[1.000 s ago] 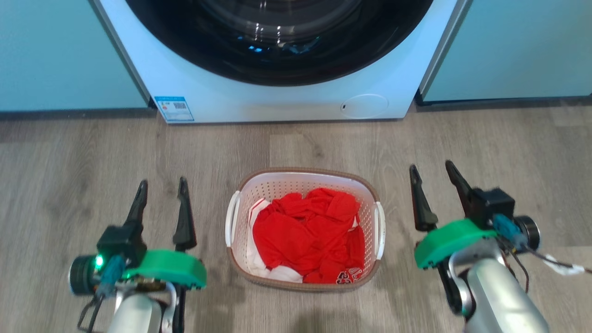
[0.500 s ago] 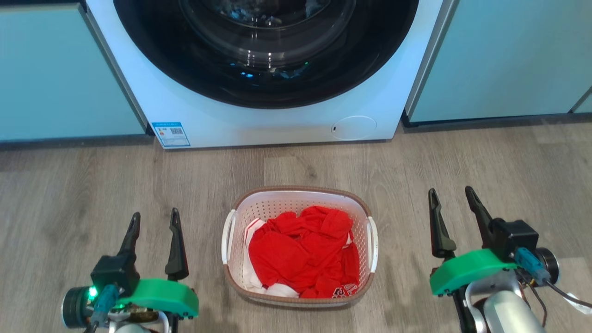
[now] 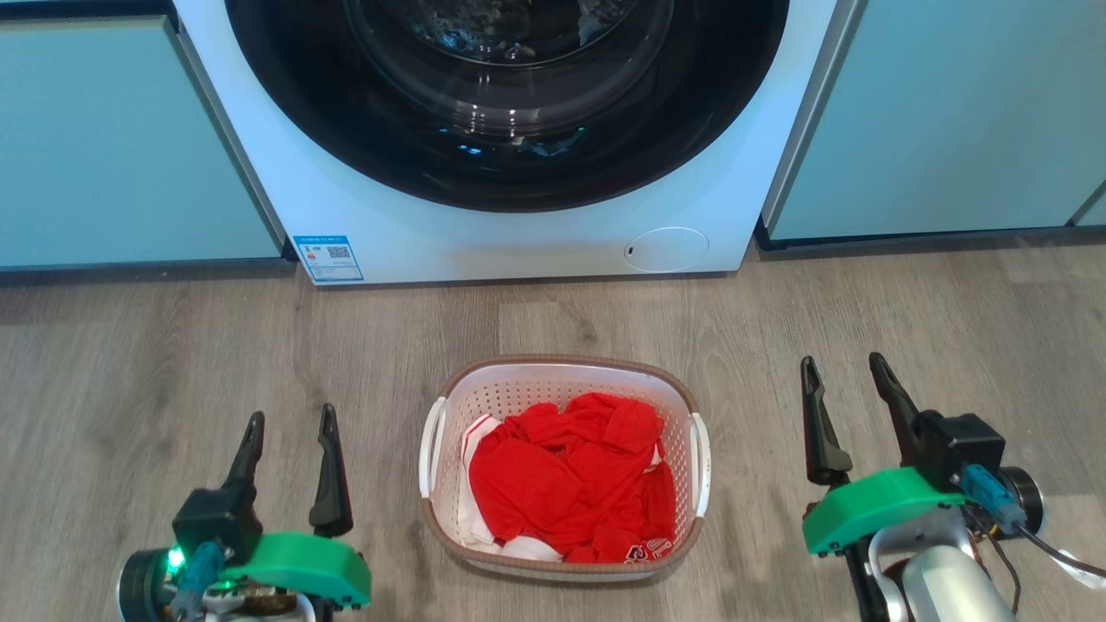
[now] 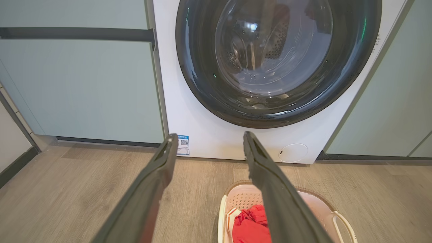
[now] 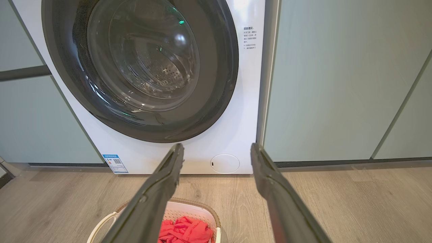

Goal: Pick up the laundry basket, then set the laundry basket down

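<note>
The laundry basket [image 3: 518,394] sits on the wooden floor [image 3: 155,345] in front of the washing machine [image 3: 397,242], near it but not touching, and between the robot's two arms. Red clothes [image 3: 570,475] fill it, with what may be a white garment tucked along its left side. The left jaws stand wide and empty to the basket's left, clear of its white handle [image 3: 426,447]. The right jaws, equally wide and empty, stand off to its right. Pale green cupboards [image 3: 112,147] flank the machine on both sides.
</note>
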`<state>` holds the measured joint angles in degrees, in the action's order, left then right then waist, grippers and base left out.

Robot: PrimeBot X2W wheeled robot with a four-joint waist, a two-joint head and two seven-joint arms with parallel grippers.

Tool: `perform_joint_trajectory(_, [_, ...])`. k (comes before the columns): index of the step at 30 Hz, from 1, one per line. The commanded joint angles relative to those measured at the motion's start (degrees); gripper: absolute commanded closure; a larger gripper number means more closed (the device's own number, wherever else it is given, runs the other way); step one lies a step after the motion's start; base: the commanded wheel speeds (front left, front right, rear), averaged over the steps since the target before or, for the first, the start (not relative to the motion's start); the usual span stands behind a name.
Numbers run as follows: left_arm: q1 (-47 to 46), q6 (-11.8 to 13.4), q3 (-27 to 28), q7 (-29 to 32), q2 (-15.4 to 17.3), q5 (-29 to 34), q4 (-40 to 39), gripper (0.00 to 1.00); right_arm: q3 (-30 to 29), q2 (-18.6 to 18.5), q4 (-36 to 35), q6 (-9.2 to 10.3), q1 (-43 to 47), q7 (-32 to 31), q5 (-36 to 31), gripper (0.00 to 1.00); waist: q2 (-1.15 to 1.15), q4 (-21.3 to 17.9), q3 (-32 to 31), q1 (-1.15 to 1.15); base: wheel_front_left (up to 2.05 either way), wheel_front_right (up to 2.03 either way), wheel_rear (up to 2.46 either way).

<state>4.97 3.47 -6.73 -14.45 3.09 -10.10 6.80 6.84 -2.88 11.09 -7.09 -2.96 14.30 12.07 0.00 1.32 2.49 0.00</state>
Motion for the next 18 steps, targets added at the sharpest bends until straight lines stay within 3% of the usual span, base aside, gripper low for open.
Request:
perform_joint_trajectory(1, [-1.5, -0.3, 2.1, -0.5, -0.2, 0.3, -1.4, 0.0, 1.0, 0.0, -1.6, -0.4, -1.0, 0.7, -0.4, 0.0, 0.0, 0.0, -0.1, 0.0, 0.0, 0.0, 0.0])
perform_joint_trajectory(5, [-1.4, -0.5, 1.9, -0.5, -0.2, 0.8, -0.8, 0.0, 1.1, 0.0, -1.4, -0.4, -1.0, 0.7, -0.3, 0.0, 0.0, -0.1, -0.4, 0.0, 0.0, 0.0, 0.0])
perform_joint_trajectory(6, [0.0, -0.3, 0.0, 0.0, 0.0, 0.3, 1.0, 1.0, 0.0, 0.0, 0.3, 0.0, 0.0, 0.0, 0.0, 1.0, 0.0, -0.1, -0.4, 0.0, 0.0, 0.0, 0.0])
perform_joint_trajectory(10, [1.0, -0.5, -0.2, 0.3, 0.0, 0.2, 4.5, 1.0, 0.4, 0.0, 3.8, 0.0, 1.2, -0.1, 0.2, 1.0, 0.0, -0.1, -0.4, 0.0, 0.0, 0.0, 0.0])
perform_joint_trajectory(18, [0.5, -1.1, 0.3, 1.3, 0.2, -5.1, 4.9, 1.0, 0.0, -0.3, 4.0, -0.03, 1.1, -1.1, 5.5, 1.0, 0.0, -0.2, -0.5, 0.0, 0.0, 0.0, 0.0])
